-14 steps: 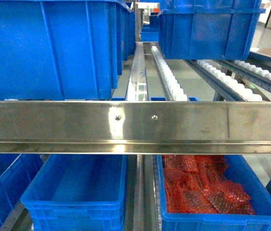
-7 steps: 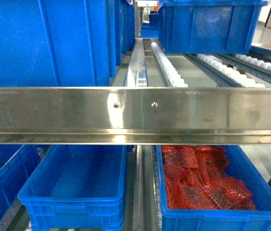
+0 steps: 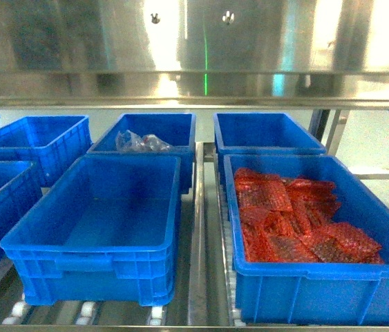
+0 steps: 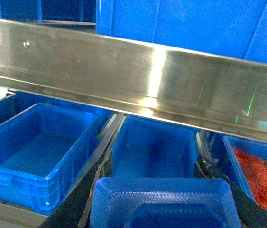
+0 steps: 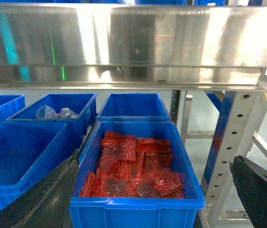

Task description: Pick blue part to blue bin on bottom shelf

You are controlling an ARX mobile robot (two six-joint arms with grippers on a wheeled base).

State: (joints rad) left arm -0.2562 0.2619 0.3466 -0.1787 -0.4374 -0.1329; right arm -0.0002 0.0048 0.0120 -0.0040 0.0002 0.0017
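Note:
The blue part, a shallow blue plastic tray, fills the bottom of the left wrist view. My left gripper is shut on it, with a black finger on each side. Beyond it an empty blue bin stands on the bottom shelf; the head view shows this bin at front left. My right gripper is open, fingers wide apart with nothing between them, facing a bin of red parts. Neither gripper shows in the head view.
A steel front rail with two screws runs overhead, low above the bins. A bin of red mesh pieces stands at front right. More blue bins stand behind and left, one holding clear bags. A perforated rack post stands right.
The head view has dropped: the steel rail moved from mid-frame to the top, the upper bins and roller tracks left view, and the lower bins now show in full.

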